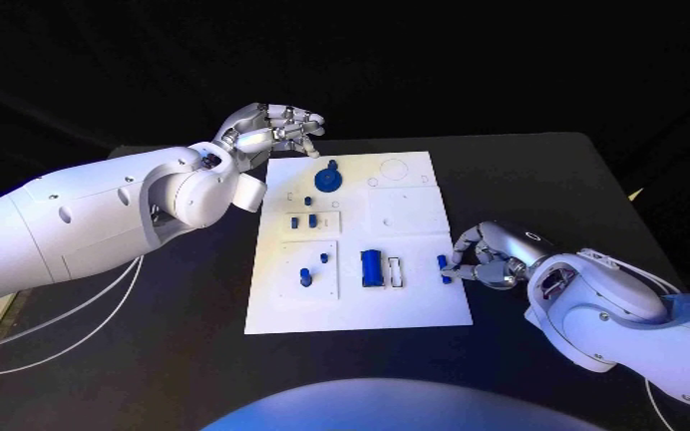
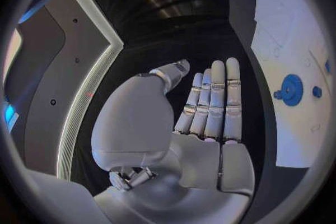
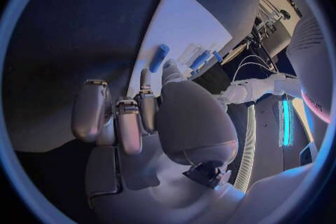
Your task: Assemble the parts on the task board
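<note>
While the task board (image 1: 360, 296) lies flat mid-table, we find the right hand (image 1: 487, 256) at its right edge — fingers curled toward a small blue part (image 1: 443, 268); whether they pinch it we cannot tell. Our left hand (image 1: 269, 132) hovers beyond the board's far left corner, fingers straight, pressed together, holding nothing — near the blue gear (image 1: 328, 179).

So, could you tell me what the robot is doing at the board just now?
It is assembling small blue parts on the white task board. The right hand is at the board's right edge, fingers curled toward a small blue part. The left hand hovers off the far left corner, fingers straight, holding nothing. A blue gear and other blue pieces sit on the board.
</note>
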`<state>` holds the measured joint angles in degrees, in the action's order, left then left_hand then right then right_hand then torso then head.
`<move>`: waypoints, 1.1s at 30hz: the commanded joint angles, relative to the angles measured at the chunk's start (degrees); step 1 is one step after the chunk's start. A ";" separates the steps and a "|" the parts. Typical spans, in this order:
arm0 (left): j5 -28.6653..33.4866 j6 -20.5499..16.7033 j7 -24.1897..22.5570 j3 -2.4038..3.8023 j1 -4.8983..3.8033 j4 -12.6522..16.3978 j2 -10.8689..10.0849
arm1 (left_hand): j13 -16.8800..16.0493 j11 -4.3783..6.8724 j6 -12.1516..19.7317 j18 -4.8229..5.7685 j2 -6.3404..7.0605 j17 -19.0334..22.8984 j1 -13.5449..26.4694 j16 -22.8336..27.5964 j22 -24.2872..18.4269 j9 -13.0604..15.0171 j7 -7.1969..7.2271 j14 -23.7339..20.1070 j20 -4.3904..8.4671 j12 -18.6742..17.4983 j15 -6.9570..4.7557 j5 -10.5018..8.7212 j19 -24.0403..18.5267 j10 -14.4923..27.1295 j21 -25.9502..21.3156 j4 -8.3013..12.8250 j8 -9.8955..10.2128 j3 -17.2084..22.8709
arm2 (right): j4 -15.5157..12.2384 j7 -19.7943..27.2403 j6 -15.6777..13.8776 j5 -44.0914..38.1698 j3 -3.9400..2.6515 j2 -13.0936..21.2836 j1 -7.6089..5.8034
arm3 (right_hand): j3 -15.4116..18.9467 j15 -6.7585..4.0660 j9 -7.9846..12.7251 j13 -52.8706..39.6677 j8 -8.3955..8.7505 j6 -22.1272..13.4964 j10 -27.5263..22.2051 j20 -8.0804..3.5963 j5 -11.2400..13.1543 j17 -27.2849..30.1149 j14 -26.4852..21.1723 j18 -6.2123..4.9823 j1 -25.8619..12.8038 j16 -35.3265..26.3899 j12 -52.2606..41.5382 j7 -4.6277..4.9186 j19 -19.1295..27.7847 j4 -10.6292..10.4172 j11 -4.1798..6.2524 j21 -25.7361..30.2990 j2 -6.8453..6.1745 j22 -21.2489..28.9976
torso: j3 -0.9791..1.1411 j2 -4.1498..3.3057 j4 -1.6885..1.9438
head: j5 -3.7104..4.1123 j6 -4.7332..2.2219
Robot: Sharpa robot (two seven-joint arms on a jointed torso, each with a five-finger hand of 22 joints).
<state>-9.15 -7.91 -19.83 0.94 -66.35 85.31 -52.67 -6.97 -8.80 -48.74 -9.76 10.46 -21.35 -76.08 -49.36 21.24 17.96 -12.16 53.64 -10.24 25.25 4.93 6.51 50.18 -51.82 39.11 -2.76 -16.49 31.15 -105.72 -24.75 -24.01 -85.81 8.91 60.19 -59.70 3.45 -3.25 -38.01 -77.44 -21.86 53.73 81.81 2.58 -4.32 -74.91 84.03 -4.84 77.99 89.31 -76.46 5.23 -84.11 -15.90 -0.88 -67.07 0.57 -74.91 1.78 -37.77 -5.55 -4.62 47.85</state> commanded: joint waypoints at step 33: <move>0.13 0.97 -0.38 0.02 -0.01 0.19 -0.19 | -0.06 0.06 0.34 -0.64 -0.32 0.06 0.30 -0.09 -0.06 0.09 0.01 -0.40 -0.35 0.17 0.13 0.36 0.21 0.30 -0.21 -0.05 0.13 -0.37 | 3.23 -5.03 6.75 -6.64 0.09 -4.33 1.40 | -8.12 -0.81 0.86 -2.03 1.14 2.87 0.25 -0.44 0.62 -13.46 5.62 1.12 8.70 0.07 0.05 -1.45 -0.92 3.73 1.33 -0.78 -0.66 -9.92 | -0.04 0.08 -0.13 | -0.78 0.68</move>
<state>-9.15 -7.89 -19.78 0.94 -66.35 85.34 -52.85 -6.97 -8.80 -48.74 -9.76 10.46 -21.34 -76.08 -49.36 21.24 17.99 -12.16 53.64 -10.24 25.25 4.93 6.51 50.18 -51.82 39.11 -2.76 -16.49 31.15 -103.11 -27.48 -21.36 -90.73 8.42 55.86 -59.02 -3.65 -3.68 -38.53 -81.89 -20.59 56.19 81.89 2.58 -3.43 -74.90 83.96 -4.84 83.77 89.31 -76.58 3.93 -84.10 -12.62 -0.07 -67.54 -2.16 -74.93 1.75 -37.69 -5.68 -5.38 48.52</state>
